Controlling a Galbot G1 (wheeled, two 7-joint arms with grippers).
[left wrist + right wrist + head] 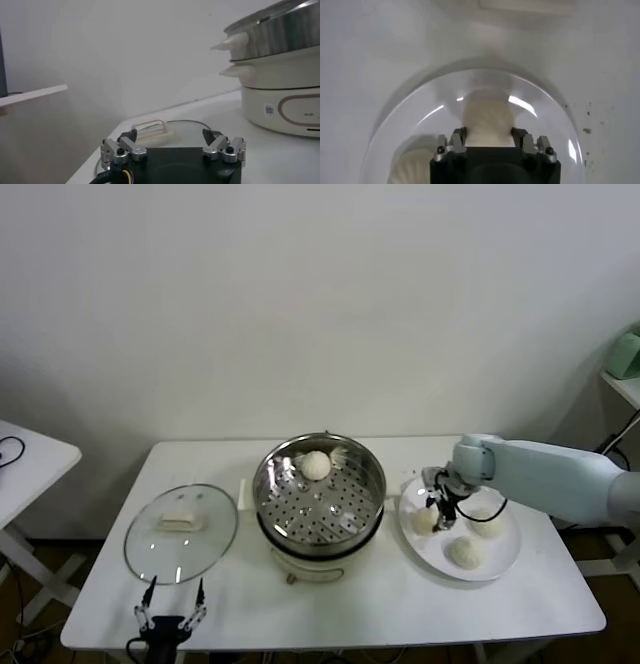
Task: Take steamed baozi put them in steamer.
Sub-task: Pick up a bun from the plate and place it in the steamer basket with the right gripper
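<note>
Sitting at the middle of the white table (400, 604), the steamer (318, 496) is a shiny steel pot on a cream-white base, its perforated tray bare except for one steamed baozi (316, 465) at about twelve o'clock, close against the far wall. At three o'clock from the steamer, just beside it, lies a flat white plate (505, 559) holding three more buns: one at the plate's nine o'clock (425, 521), one at two o'clock (489, 526), and one at six o'clock (465, 552), all apart from each other.

The right gripper (441, 511) reaches down over the plate's nine o'clock bun. In the right wrist view its fingers (457, 141) sit narrowed against either side of that bun (487, 120), which rests on the plate (410, 105); the bun looks pinched between them.

At nine o'clock from the steamer the round glass lid (181, 533) lies flat on the table, handle up. The left gripper (171, 613) hangs at the table's near edge, at six o'clock from the lid, its fingers (119, 150) spread wide and holding nothing, with the lid (185, 127) and the steamer's base (280, 110) ahead of it.
</note>
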